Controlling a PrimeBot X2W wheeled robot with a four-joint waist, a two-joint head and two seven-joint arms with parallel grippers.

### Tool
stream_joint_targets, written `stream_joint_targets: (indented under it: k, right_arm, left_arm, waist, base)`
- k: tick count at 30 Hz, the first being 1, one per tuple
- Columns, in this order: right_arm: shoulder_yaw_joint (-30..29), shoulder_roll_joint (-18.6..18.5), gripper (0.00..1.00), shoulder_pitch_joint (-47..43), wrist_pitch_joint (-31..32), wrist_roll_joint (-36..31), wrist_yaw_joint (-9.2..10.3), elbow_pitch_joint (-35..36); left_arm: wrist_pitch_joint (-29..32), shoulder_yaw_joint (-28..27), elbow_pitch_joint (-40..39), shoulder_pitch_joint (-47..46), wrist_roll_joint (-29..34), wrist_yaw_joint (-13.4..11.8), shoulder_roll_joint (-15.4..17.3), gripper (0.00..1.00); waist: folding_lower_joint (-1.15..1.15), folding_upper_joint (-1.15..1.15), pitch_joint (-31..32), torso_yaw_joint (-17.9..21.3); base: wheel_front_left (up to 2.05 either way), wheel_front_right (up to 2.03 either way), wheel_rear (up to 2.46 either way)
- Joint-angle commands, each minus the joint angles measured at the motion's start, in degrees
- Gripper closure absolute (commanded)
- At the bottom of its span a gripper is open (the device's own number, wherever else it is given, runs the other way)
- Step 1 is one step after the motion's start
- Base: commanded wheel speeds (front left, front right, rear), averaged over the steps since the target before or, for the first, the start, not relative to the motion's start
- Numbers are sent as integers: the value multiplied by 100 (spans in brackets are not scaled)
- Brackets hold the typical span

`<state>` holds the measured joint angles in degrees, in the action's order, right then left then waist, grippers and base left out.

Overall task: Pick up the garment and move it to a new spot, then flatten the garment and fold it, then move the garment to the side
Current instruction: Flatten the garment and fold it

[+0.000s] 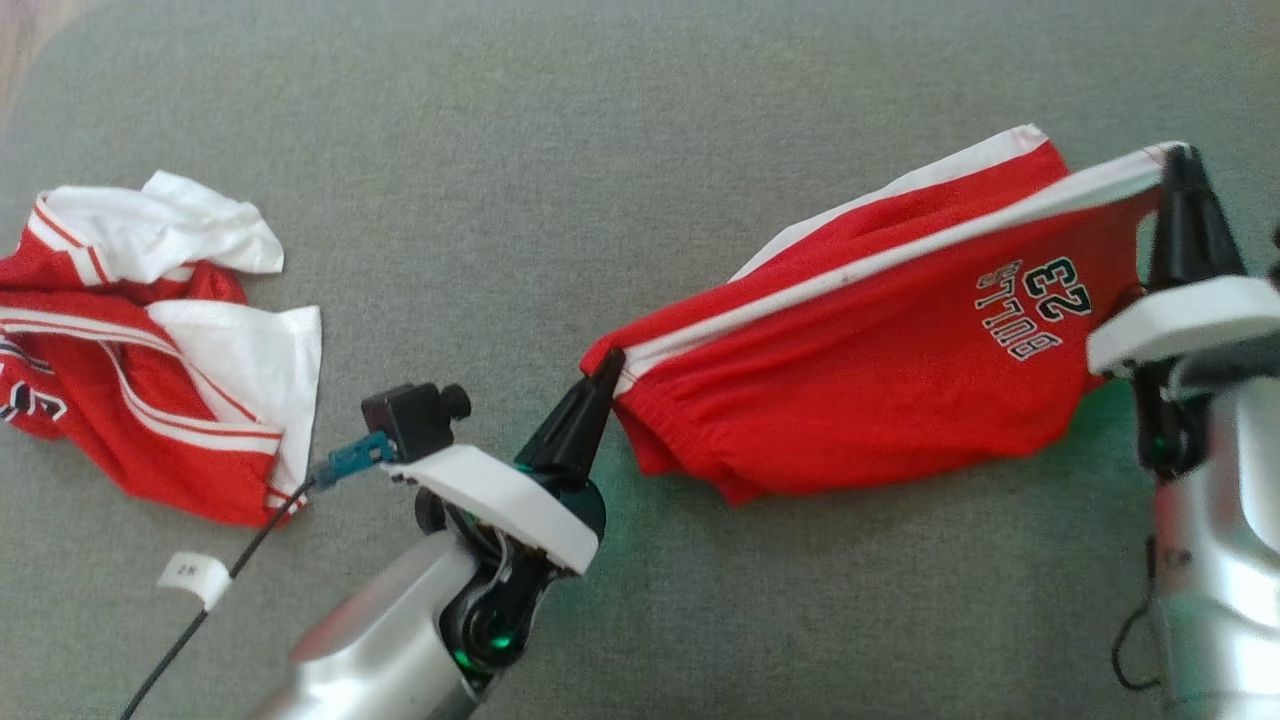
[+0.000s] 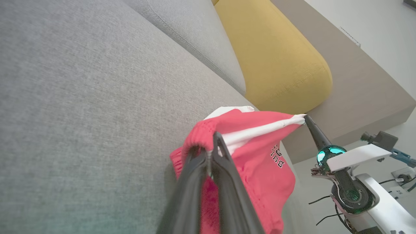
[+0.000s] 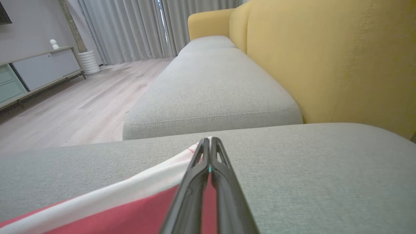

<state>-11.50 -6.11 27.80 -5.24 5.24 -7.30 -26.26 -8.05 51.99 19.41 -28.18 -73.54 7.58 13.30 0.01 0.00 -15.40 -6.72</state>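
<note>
The red shorts (image 1: 860, 380) hang stretched at centre-right of the frame, above the grey sofa cushion (image 1: 600, 150). The left end effector (image 1: 605, 375) and right end effector (image 1: 1182, 160) each pinch one end. This looks like the carrying step. Next, lower them evenly and spread them flat.

Red garment (image 1: 850, 370) — white-striped, grey cushion (image 1: 600, 150), yellow backrest (image 2: 276, 58)

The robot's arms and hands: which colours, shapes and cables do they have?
Both forearms are silver, each with a white plate and a black wrist joint glowing green. The left hand and right hand have two long, dark fingers. A black camera sits by the left wrist, with a teal plug and a black cable bearing a white tag.
</note>
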Motion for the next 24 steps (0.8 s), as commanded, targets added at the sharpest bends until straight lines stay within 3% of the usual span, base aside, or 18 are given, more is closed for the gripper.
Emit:
stream_joint_targets:
  k: [1, 4, 5, 6, 7, 12, 16, 24]
  right_arm:
    - [171, -62, 100, 275, -108, -66, -19, 2]
    - [328, -80, 100, 631, -309, -150, -19, -625]
    - [361, -68, 78, 735, -390, -173, -19, -819]
    - [373, -57, 16, 831, -472, -195, -19, -1008]
    - [407, -47, 0, 922, -569, -221, -19, -1171]
    - [695, 37, 0, 1059, -920, 39, -19, -1560]
    - [1004, 38, 0, 661, -971, 417, -19, -1187]
    - [1464, -156, 0, -1042, -975, 822, -19, 177]
  left_arm:
    - [-6, -159, -66, -266, -20, -9, 48, 100]
    - [-46, -83, 93, -394, -103, -9, 22, 100]
    - [-67, -59, 148, -420, -126, -9, 20, 100]
    - [-103, -35, 212, -441, -130, -9, 26, 70]
    - [-166, -17, 286, -457, -110, -9, 39, 0]
    - [-491, 61, 514, -438, 62, -9, 106, 0]
    - [-672, -100, 743, -300, 559, -27, 165, 0]
    - [-693, -1917, -140, 884, 3155, -736, -162, 0]
  waist:
    - [-1, 0, -96, -58]
    - [-1, 0, -183, -64]
    - [-1, 0, -198, -58]
    - [-1, 0, -207, -47]
    - [-1, 0, -208, -31]
    - [-1, 0, -88, 115]
    - [-1, 0, 107, 268]
    - [-1, 0, 508, 521]
  base:
    - [0, 0, 0]
    - [0, 0, 0]
    - [0, 0, 0]
    - [0, 0, 0]
    - [0, 0, 0]
    - [0, 0, 0]
    - [0, 0, 0]
    - [0, 0, 0]
